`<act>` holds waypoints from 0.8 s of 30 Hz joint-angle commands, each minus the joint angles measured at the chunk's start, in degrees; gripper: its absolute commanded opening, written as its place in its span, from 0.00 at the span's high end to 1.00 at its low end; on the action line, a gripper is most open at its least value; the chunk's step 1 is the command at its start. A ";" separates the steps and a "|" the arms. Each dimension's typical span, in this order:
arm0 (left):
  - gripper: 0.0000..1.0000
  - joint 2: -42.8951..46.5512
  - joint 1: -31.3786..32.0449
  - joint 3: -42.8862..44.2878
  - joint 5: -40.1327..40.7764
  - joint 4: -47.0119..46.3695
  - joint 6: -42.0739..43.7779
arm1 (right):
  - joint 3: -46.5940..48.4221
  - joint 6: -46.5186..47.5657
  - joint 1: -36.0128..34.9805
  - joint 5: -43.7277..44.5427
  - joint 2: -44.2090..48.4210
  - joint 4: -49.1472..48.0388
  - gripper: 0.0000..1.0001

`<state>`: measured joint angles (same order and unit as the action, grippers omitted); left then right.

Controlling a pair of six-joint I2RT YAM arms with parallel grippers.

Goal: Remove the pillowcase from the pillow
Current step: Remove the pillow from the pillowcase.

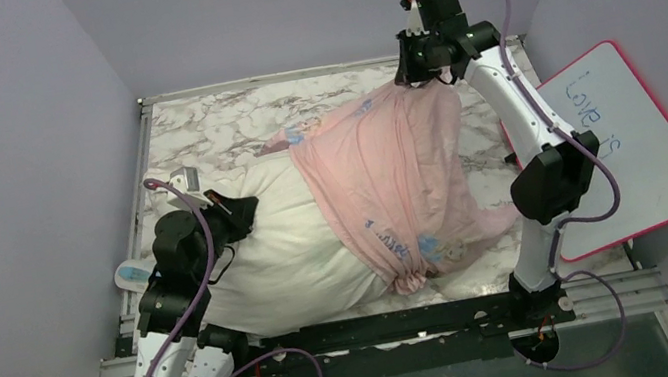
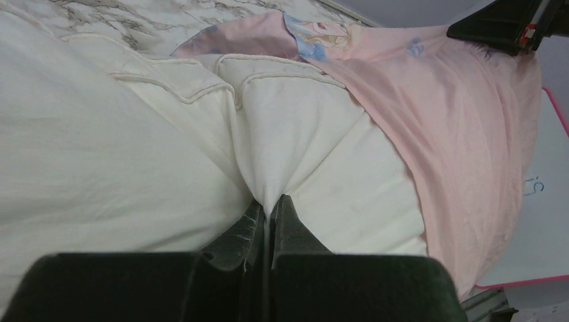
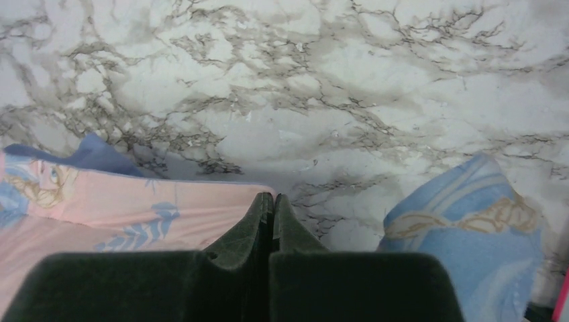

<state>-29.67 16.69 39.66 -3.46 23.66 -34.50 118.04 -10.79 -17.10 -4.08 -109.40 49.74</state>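
**Pillowcase half off, both arms gripping**

The pillowcase (image 1: pixel 399 178), pale pink side up with bits of blue print showing at its edges, lay draped over the right part of the pillow (image 1: pixel 279 248). It covered the middle and right of the counter (image 1: pixel 219 126). One end was bunched into a tight twist near the counter's near edge. The other end was pulled taut towards the far right corner, where the right jaws were closed flat on its hem. The right wrist view showed the pink edge caught at their tips, above bare marble.

The plump white pillow stuck out of the cover to the left, its bare end reaching towards the left edge of the counter. The left jaws were pressed together on a pinch of its white fabric, and creases ran into them in the left wrist view.

Off the counter's right edge, a pink-framed whiteboard (image 1: pixel 636 141) with handwriting leaned tilted beside the right arm (image 1: pixel 526 117).
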 commanded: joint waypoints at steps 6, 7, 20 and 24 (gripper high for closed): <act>1.00 -0.36 -0.69 1.53 2.76 6.22 3.31 | -3.91 -1.19 3.63 -23.29 7.28 -12.24 0.87; 1.00 -0.14 -0.69 1.37 1.62 5.86 3.57 | -4.45 -1.63 3.57 -26.74 7.30 -13.58 0.85; 1.00 1.38 -0.69 0.11 -5.91 3.26 4.62 | 8.34 3.76 -6.56 -34.19 -9.50 -5.70 0.00; 1.00 1.43 -0.69 0.32 -6.09 3.36 4.62 | 15.61 7.94 -10.61 -34.18 -16.14 3.00 0.00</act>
<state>-29.19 16.38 39.83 -6.22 24.05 -31.20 127.70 -8.14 -24.45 -36.16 -120.62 42.37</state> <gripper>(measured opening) 0.028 0.998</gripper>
